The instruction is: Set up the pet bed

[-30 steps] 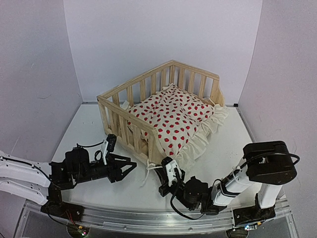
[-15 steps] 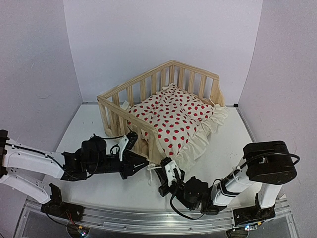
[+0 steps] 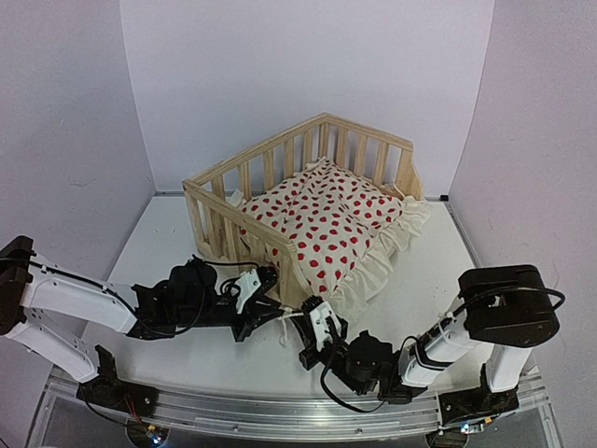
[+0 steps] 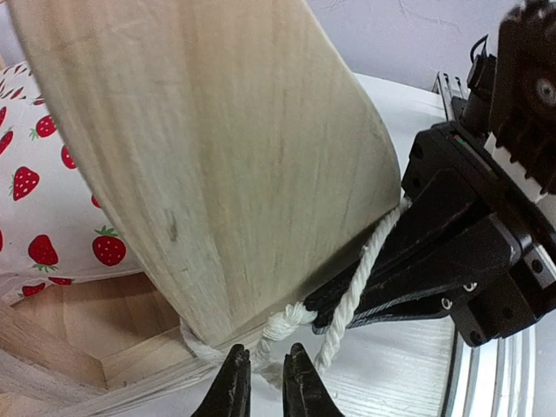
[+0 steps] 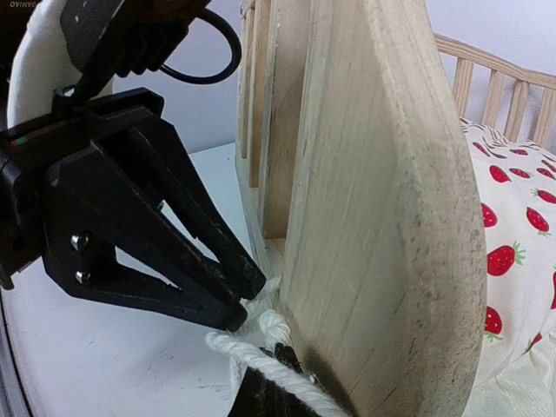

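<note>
The pet bed [image 3: 308, 149] is a pale slatted wooden frame with a red-dotted ruffled cushion [image 3: 322, 219] lying in it. A white tie string [image 3: 287, 319] hangs at the frame's near corner post [image 4: 217, 156]. My left gripper [image 3: 276, 315] reaches that post from the left. Its jaws [image 4: 263, 382] stand almost together, with a strand of the string below the knot [image 4: 291, 323] between them. My right gripper [image 3: 300, 315] comes from the right, shut, its tips [image 4: 326, 308] at the knot's end. The string lies across its fingers [image 5: 280, 369] beside the post [image 5: 382, 217].
The bed stands toward the back of the white table [image 3: 168, 243], near the rear wall. The cushion's ruffle [image 3: 396, 238] spills over the open right side. Both grippers crowd the same front corner, tips nearly touching. A metal rail [image 3: 280, 411] runs along the near edge.
My left arm has swung right, from the open table to the bed's front corner post. Its jaws have narrowed from half open onto the string. The right arm has stayed put.
</note>
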Controlling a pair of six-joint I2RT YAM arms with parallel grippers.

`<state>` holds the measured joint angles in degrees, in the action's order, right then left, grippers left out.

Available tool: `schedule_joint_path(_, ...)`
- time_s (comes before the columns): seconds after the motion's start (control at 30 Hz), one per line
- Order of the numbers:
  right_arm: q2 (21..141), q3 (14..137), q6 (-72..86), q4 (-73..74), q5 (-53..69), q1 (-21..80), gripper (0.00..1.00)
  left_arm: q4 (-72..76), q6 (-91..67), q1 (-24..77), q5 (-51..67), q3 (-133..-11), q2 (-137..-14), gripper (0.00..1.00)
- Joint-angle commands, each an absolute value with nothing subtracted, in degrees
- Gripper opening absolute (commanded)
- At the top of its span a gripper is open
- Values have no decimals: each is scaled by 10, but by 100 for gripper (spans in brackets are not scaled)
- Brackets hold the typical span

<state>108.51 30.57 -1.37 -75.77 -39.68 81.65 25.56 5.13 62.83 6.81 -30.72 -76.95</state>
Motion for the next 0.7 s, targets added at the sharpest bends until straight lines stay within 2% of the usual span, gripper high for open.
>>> schedule_joint_path(0.0,1059,303,-18,-789,-395,814,0,277,101,629,72,-326,-777,16)
schedule_joint_path(0.4,1061,303,-16,-789,-386,811,0,280,140,650,34,-347,-791,24)
schedule_joint_path(0.67,1060,307,-16,-789,-370,810,0,281,169,664,28,-355,-800,24)
